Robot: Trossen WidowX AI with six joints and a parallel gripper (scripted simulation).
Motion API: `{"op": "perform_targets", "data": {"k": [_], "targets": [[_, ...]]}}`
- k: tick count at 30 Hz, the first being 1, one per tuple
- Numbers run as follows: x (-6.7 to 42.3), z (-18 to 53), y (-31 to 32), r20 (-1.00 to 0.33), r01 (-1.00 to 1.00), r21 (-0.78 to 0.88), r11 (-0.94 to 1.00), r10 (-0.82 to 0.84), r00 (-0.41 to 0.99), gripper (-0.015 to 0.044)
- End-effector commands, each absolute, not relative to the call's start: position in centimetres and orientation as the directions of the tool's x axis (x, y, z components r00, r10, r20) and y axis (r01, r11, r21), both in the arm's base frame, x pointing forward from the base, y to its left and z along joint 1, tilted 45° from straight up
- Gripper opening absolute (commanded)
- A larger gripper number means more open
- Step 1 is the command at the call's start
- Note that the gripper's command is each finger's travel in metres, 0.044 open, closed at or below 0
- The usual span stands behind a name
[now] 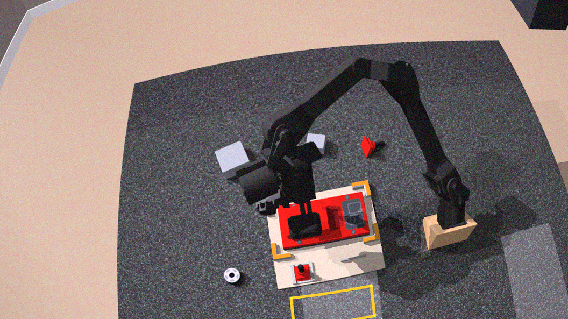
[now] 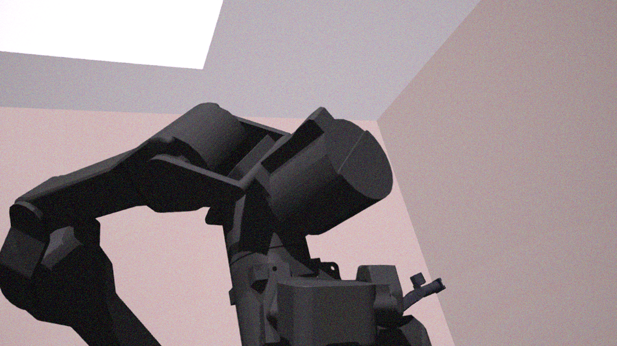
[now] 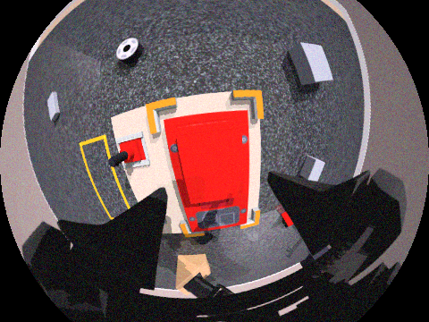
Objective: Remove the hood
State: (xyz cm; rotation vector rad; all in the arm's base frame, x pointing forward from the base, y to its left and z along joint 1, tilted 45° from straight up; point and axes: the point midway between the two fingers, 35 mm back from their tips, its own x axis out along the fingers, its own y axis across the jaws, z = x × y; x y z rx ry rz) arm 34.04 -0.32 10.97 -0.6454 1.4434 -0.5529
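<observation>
The toy car [image 1: 335,235] [image 3: 240,202] is a low red body between orange corner brackets. Its hood [image 1: 324,225] [image 3: 207,156] looks like the raised red panel over most of the top; it sits on the car. My gripper [image 1: 305,224] [image 3: 219,185] is open and empty, fingers wide apart above the car, one on each side of the hood in the wrist view. The near finger hides part of the hood in the top view. The marked area [image 1: 292,312] [image 3: 93,139] is a yellow outline in front of the board. The exterior view shows neither car nor fingertips clearly.
The pale board [image 1: 322,253] [image 3: 130,115] also bears a red knobbed piece [image 1: 302,273] [image 3: 134,151] in a grey frame and a thin grey bar [image 1: 353,258]. Grey boxes [image 1: 231,157] [image 3: 318,63], a knobbed red part [image 1: 366,146] and a white wheel [image 1: 231,275] [image 3: 128,49] lie around.
</observation>
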Motion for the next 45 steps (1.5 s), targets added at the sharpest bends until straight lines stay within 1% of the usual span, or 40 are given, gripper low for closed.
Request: {"op": "perform_targets", "data": {"k": [1,45], "targets": [[34.0,10.7,-0.6,-0.714,-0.047,-0.7,0.712,-0.698,0.058,0.044],[34.2,8.9,-2.3,-0.713,-0.047,-0.701,0.711,-0.699,0.058,0.044]]}}
